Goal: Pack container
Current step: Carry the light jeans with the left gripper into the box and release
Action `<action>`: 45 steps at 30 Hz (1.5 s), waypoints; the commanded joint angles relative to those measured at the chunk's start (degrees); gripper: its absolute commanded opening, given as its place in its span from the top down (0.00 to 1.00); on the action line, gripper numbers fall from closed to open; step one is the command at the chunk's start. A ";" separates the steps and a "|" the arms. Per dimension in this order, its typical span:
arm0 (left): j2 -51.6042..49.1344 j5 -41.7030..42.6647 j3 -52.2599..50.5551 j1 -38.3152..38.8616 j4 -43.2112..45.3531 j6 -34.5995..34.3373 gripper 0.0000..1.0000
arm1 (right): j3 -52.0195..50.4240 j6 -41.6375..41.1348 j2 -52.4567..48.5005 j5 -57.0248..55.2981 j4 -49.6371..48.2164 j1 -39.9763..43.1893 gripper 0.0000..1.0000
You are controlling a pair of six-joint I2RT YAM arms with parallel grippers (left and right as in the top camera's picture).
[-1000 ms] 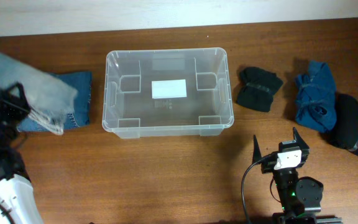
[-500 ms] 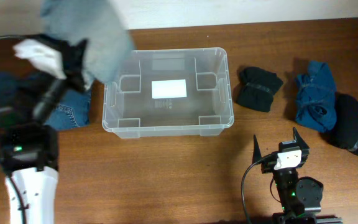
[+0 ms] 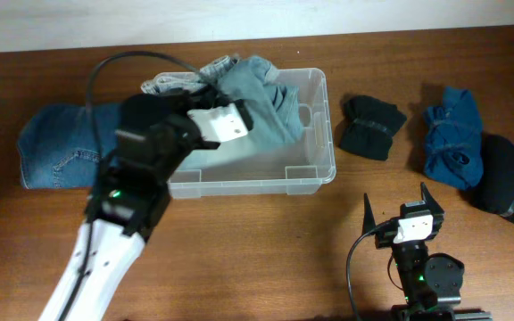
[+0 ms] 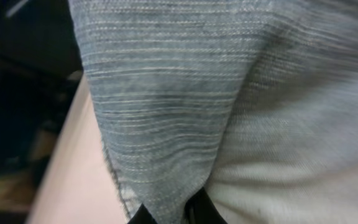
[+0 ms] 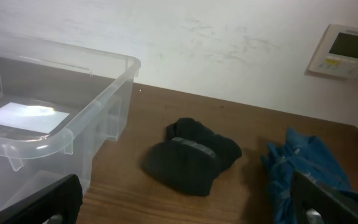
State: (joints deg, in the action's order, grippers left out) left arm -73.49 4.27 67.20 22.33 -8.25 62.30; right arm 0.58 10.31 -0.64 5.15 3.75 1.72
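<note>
The clear plastic container (image 3: 318, 175) stands at the table's middle and also shows in the right wrist view (image 5: 61, 142). My left gripper (image 3: 237, 121) is over its left half, shut on a light grey-blue denim garment (image 3: 264, 96) that drapes into the container and over its back rim. In the left wrist view the garment (image 4: 229, 93) fills most of the frame and the jaws (image 4: 173, 214) pinch its fabric. My right gripper (image 3: 396, 210) is open and empty near the front right; its fingers (image 5: 185, 211) frame the right wrist view.
Dark blue jeans (image 3: 61, 152) lie flat left of the container. Right of it lie a folded black garment (image 3: 373, 127) (image 5: 191, 158), a crumpled blue garment (image 3: 451, 134) (image 5: 309, 168) and a black item (image 3: 507, 178). A wall lies behind the table.
My left arm has swung from the far left to above the container, carrying the light denim garment, which now hangs into it. The jeans are uncovered. The right arm has not moved.
</note>
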 commanded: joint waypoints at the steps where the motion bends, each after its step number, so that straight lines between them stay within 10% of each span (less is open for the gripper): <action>1: -2.36 -11.96 2.34 1.81 5.75 8.31 0.99 | -0.26 -0.22 0.33 -0.50 0.35 -0.20 0.02; 26: -19.76 -12.85 2.34 2.01 11.06 34.99 1.00 | -0.26 -0.22 0.33 -0.50 0.35 -0.20 0.02; 45: -25.51 -21.57 2.34 6.05 8.15 37.16 0.99 | -0.26 -0.22 0.33 -0.50 0.35 -0.20 0.02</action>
State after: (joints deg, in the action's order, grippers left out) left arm -100.14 -10.66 67.42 25.71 0.89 100.05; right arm 0.58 10.31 -0.64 5.13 3.75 1.72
